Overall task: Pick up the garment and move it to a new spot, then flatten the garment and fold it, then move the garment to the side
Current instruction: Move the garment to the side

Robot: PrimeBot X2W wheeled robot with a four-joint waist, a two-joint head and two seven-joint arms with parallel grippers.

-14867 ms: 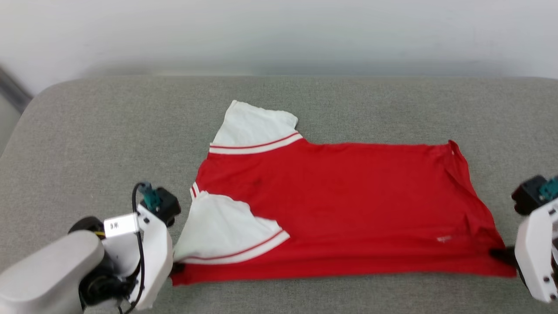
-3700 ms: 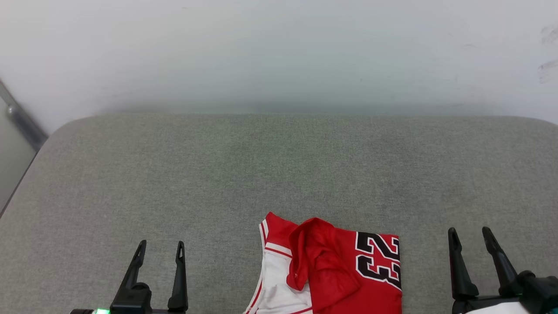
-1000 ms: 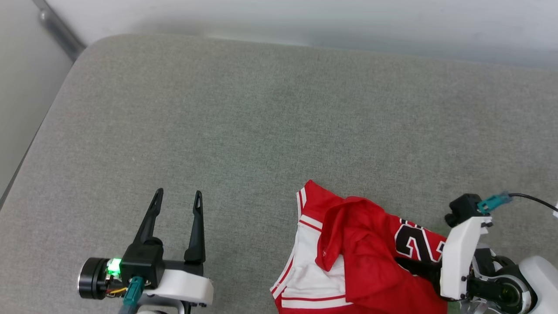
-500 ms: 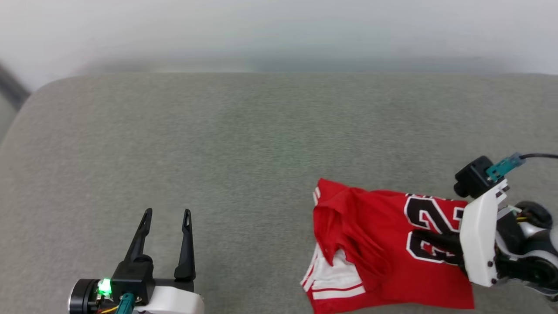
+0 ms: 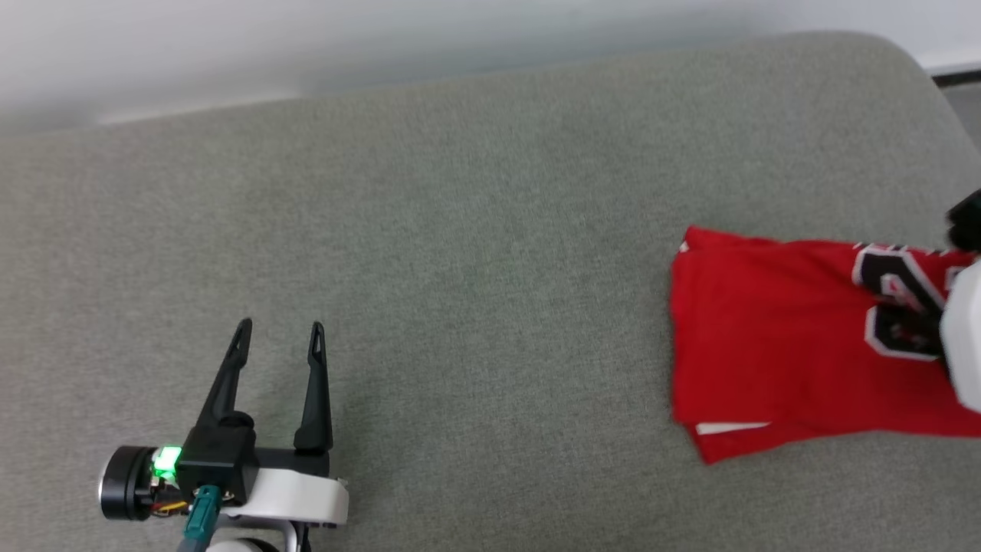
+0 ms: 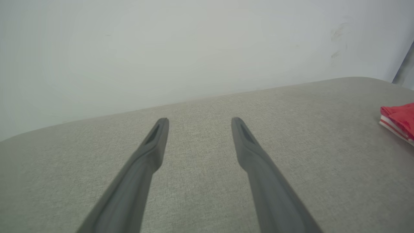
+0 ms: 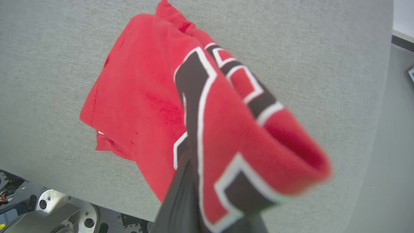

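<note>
Garment (image 5: pixel 766 337) folded, red, black number showing, pinched by right end effector (image 7: pixel 191 174); left end effector (image 5: pixel 280 330) wide.

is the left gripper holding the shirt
No, the left gripper stands open and empty above the bare grey cushion, while the garment lies well apart at that view's right edge.

A counter (image 5: pixel 475 199) covered in grey-green woven fabric spreads wide, its far right corner rounded. Behind it rises a plain pale wall (image 6: pixel 161 48), evenly lit, with faint scuff marks (image 6: pixel 338 32) towards the right of the left wrist view. Past the counter's edge in the right wrist view lies smooth grey floor (image 7: pixel 388 161).
</note>
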